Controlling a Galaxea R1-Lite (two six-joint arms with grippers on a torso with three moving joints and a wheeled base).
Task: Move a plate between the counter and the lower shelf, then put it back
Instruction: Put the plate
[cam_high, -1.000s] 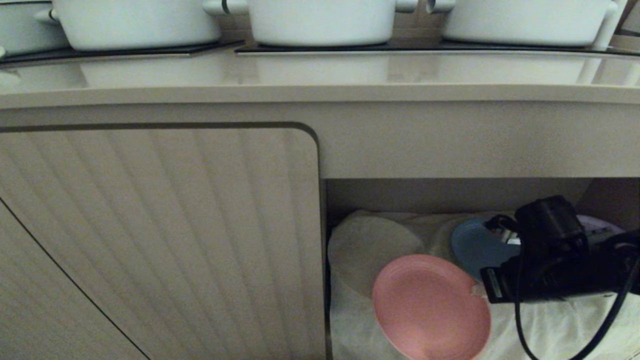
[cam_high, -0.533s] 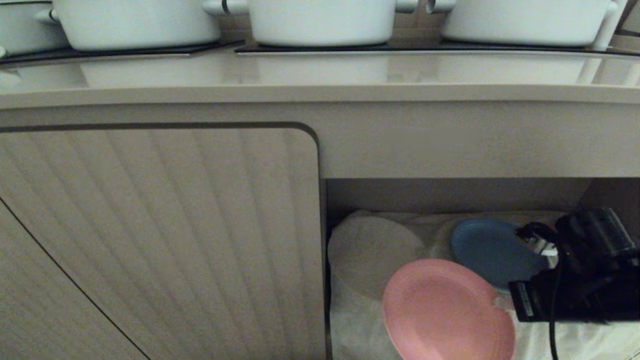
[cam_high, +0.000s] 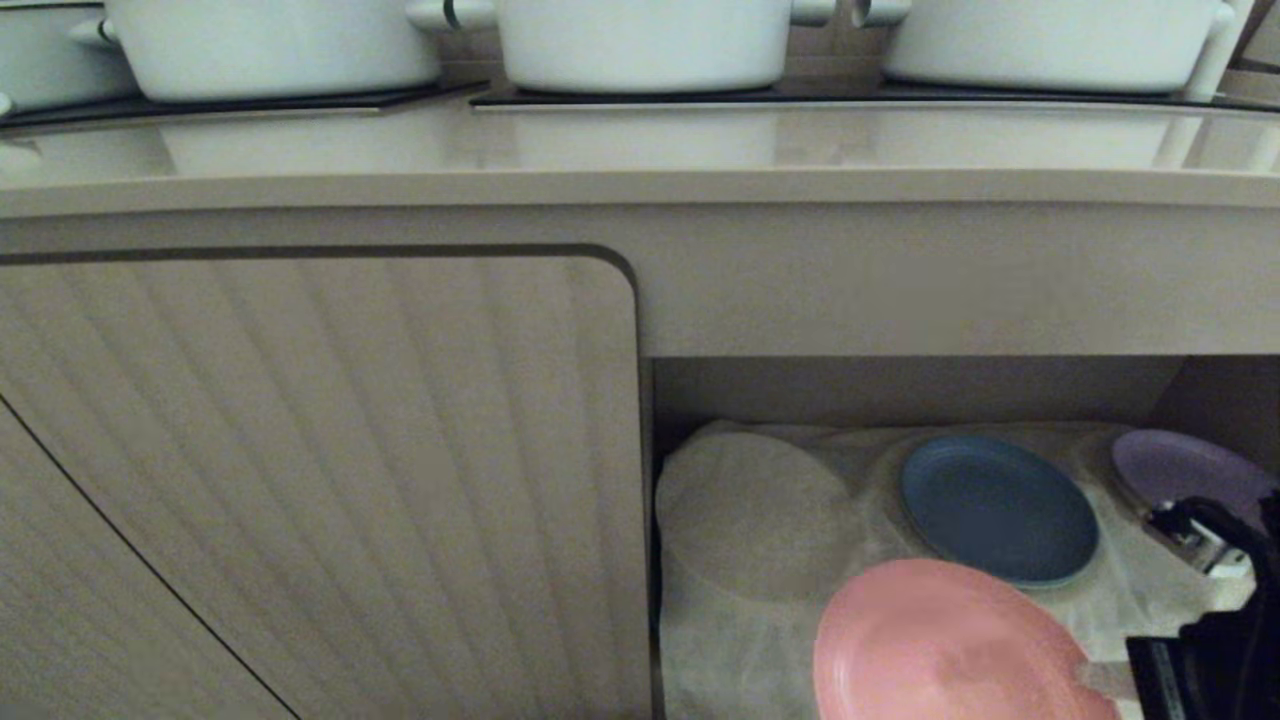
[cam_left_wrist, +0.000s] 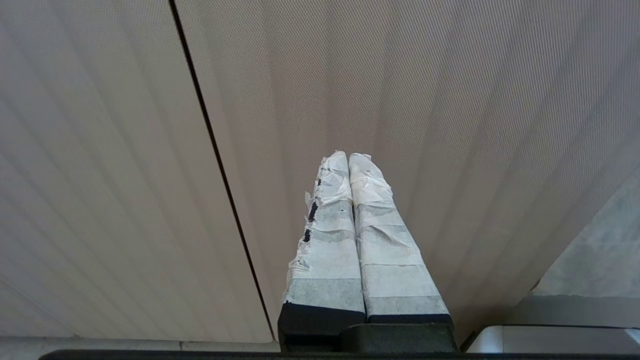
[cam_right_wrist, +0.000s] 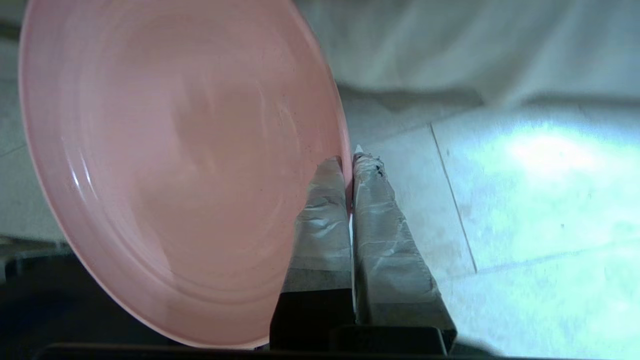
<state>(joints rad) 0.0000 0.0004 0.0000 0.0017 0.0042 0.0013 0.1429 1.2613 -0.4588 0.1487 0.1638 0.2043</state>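
Right gripper (cam_right_wrist: 350, 159) of mine is pinched tight on the rim of the round matte pink plastic plate (cam_high: 940, 650), low right of the head view, just in front of the cloth-draped lower shelf (cam_high: 760, 640). I'd keep it level and clear the glossy beige counter (cam_high: 640, 150) edge going up. Left gripper (cam_left_wrist: 348, 156) sits closed by the cabinet door.

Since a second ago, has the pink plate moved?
Yes. The pink plate, pinched in the right claw, has come forward and rightward, away from the blue plate.

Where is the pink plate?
In the head view the pink plate is low on the right, pinched by the right gripper, just before the blue plate.
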